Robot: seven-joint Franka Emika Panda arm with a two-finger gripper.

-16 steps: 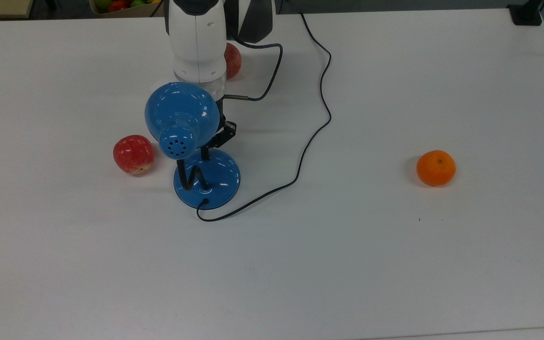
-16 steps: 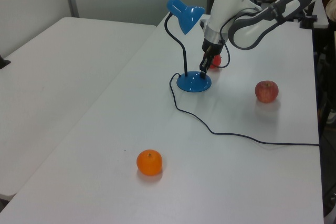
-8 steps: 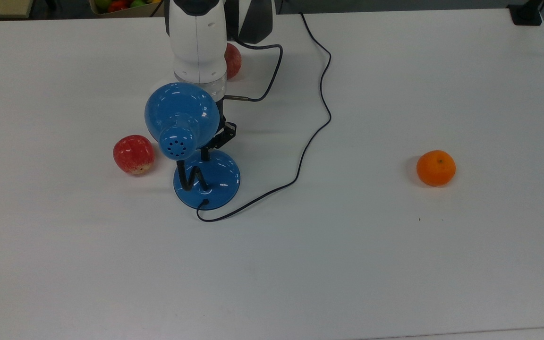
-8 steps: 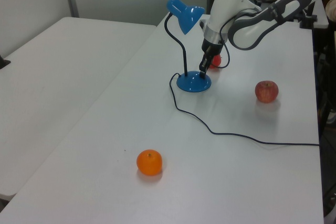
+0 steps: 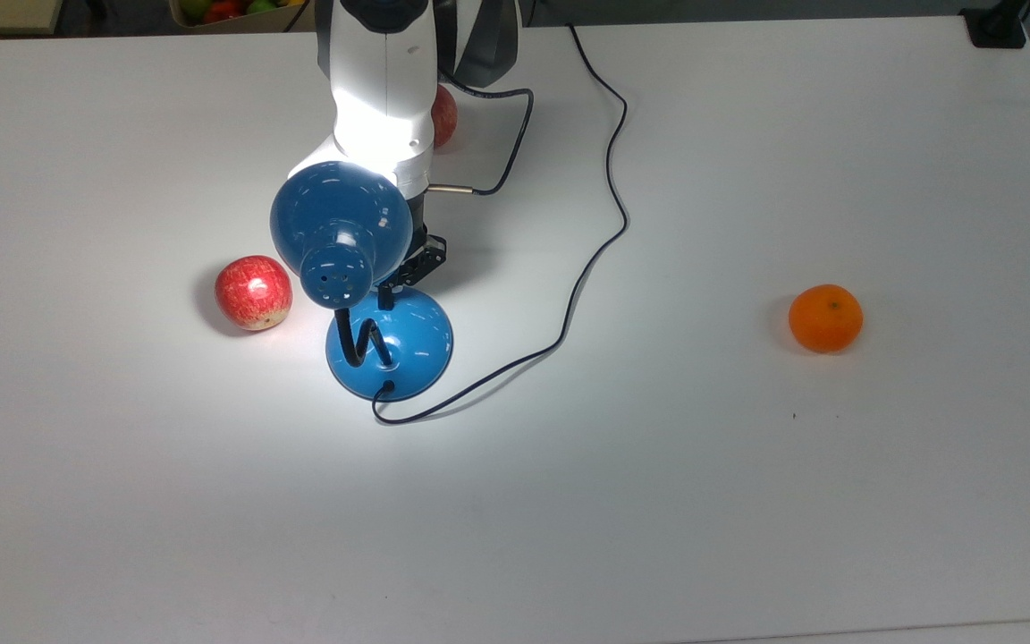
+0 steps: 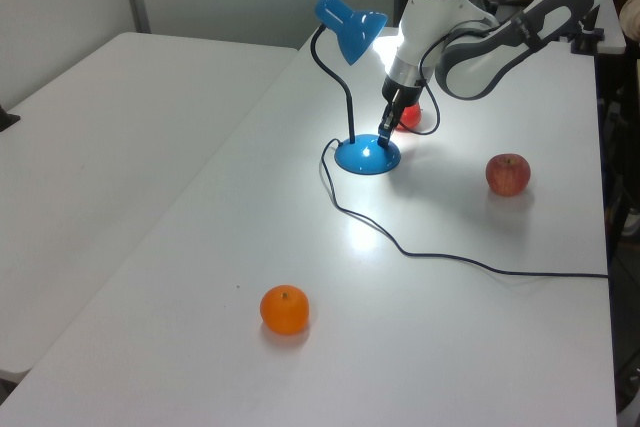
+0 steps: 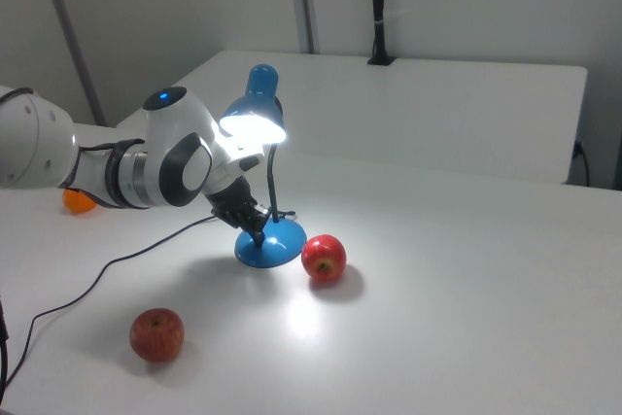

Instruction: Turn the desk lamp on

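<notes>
The desk lamp (image 5: 388, 340) stands lit on the white table (image 5: 747, 492). The gripper (image 5: 387, 295) touches the base beside the gooseneck; its fingers are closed, with nothing between them. A red apple (image 5: 253, 292) lies near the base.

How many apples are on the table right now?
2. One red apple sits at the top view's left of the desk lamp; another apple lies behind the robot arm, partly hidden.
</notes>
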